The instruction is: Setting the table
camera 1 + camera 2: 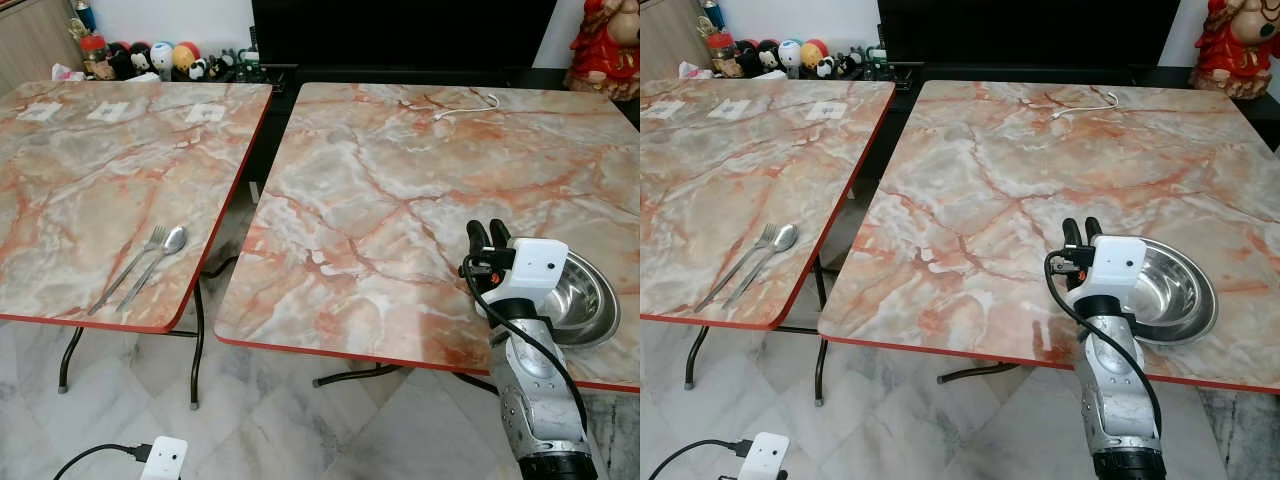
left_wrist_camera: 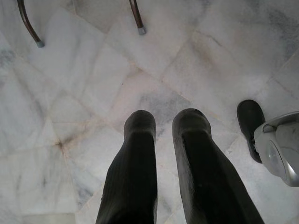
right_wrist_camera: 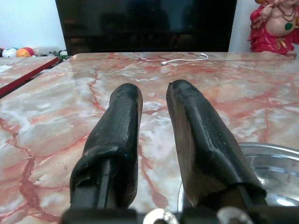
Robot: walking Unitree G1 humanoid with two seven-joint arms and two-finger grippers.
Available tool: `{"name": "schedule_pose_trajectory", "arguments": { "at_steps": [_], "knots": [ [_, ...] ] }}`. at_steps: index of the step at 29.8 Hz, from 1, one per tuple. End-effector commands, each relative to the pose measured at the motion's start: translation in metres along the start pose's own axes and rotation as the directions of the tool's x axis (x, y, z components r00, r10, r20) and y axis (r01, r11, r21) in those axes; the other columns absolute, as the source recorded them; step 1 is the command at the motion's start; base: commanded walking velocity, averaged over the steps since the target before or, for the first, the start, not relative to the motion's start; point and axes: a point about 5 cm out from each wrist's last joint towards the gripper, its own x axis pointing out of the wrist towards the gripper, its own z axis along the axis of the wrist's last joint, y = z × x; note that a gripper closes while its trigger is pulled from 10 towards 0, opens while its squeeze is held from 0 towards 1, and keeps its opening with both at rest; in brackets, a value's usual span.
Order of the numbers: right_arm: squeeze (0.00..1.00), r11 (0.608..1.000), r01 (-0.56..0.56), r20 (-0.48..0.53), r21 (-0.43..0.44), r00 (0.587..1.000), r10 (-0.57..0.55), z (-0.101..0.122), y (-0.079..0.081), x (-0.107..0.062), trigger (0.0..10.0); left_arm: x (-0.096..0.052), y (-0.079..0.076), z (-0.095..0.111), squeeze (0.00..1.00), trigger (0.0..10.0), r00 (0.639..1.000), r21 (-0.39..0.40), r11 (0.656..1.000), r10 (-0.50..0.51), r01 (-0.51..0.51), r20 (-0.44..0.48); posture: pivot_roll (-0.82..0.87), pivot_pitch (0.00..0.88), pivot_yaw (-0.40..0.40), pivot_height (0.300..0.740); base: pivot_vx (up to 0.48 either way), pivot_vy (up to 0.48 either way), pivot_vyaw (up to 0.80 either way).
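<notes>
Steel catches the eye at the near right corner of the right-hand pink-and-grey marbled surface point(image 1: 970, 170): a round, shallow stainless steel bowl point(image 1: 1175, 290) sits flat close to the near edge, and nothing can be seen inside it. That spot reads as 1 place setting begun, the bowl left where a diner on the near side would reach it.

The right gripper point(image 1: 1081, 230) is raised over the surface just left of the bowl, its 2 black fingers point(image 3: 119, 135) pointing toward the far edge, slightly parted with nothing between them. It does not appear to touch the bowl.

On the second marbled surface point(image 1: 90, 170), to the left across a narrow gap, a silver metal fork point(image 1: 135, 262) and a silver metal spoon point(image 1: 160, 258) lie side by side near the near edge, handles toward the robot. They seem laid out ready for collection, so the bowl's setting probably wants them next.

The left gripper point(image 2: 161, 140) hangs low beside the body, pointing at the pale marble floor point(image 2: 70, 102), fingers a little apart and empty. A white cable point(image 1: 1085, 106) lies near the far edge of the right-hand surface.
</notes>
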Motion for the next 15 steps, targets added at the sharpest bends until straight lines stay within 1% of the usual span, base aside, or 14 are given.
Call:
{"name": "schedule_pose_trajectory", "arguments": {
  "at_steps": [1,15],
  "knots": [
    [0.00,1.000,0.004,0.017,0.012,1.000,-0.004,0.0047,-0.0002,0.0020,10.0,-0.0024,-0.0023,-0.0094,0.00,10.0,0.999,0.000,1.000,-0.012,0.012,-0.033,-0.09,0.059,0.028,0.740,0.000,0.000,0.00],
    [0.00,1.000,0.004,0.017,0.012,1.000,-0.004,0.0047,-0.0002,0.0020,10.0,-0.0024,-0.0023,-0.0094,0.00,10.0,0.999,0.000,1.000,-0.012,0.012,-0.033,-0.09,0.059,0.028,0.740,0.000,0.000,0.00]
  ]
}}
